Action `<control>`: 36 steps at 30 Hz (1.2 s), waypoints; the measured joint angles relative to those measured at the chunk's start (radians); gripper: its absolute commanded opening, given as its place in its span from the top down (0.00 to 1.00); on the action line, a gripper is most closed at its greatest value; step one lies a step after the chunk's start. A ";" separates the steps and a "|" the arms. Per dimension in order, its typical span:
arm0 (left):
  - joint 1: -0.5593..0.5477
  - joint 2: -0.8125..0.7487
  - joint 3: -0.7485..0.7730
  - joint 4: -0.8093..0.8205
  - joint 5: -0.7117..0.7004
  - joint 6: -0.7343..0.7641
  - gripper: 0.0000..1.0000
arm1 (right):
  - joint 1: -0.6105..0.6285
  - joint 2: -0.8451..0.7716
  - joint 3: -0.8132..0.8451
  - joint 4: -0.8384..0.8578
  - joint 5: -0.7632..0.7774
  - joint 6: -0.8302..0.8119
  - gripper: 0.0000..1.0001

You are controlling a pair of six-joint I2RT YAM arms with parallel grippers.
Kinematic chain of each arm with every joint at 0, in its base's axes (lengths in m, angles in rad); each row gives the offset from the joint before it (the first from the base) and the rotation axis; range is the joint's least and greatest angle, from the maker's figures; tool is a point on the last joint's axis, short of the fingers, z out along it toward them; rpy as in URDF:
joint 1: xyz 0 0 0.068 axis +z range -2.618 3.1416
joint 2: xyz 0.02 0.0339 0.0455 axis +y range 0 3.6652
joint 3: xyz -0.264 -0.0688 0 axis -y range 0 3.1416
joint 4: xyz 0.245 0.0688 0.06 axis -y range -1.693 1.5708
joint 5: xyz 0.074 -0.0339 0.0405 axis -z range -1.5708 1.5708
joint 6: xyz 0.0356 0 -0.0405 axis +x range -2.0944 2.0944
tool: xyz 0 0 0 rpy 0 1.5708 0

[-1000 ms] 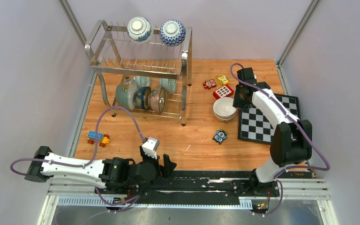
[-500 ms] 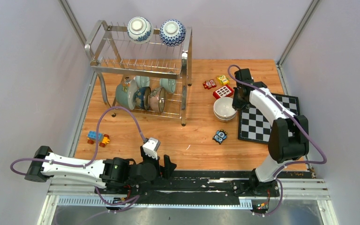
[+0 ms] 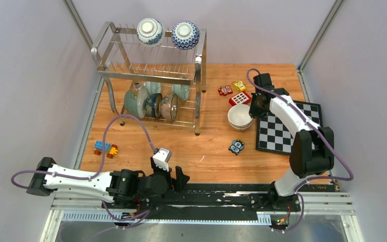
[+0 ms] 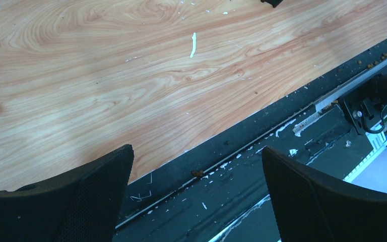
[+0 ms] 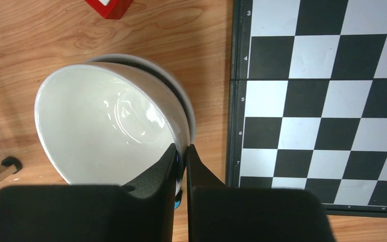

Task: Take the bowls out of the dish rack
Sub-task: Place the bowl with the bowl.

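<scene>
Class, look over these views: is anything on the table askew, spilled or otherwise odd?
The white bowl beside the chessboard sits tilted, its rim pinched between the jaws of the right gripper, and it lies askew over a second bowl beneath it. Nothing looks spilled or broken.

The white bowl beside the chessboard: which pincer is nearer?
Right. The right pincer grips the rim of the white bowl; the left pincer hangs open, far away, over the table.
</scene>
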 measured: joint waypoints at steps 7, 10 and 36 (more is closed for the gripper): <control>0.000 -0.019 0.000 0.000 -0.006 0.004 0.01 | -0.005 -0.045 -0.002 0.006 -0.066 0.027 0.97; 0.000 -0.021 0.000 -0.001 -0.008 0.004 0.01 | -0.011 -0.047 -0.009 0.014 -0.080 0.031 0.97; 0.000 -0.027 0.000 -0.016 -0.016 0.012 0.01 | -0.092 -0.129 -0.236 0.249 -0.201 0.084 0.97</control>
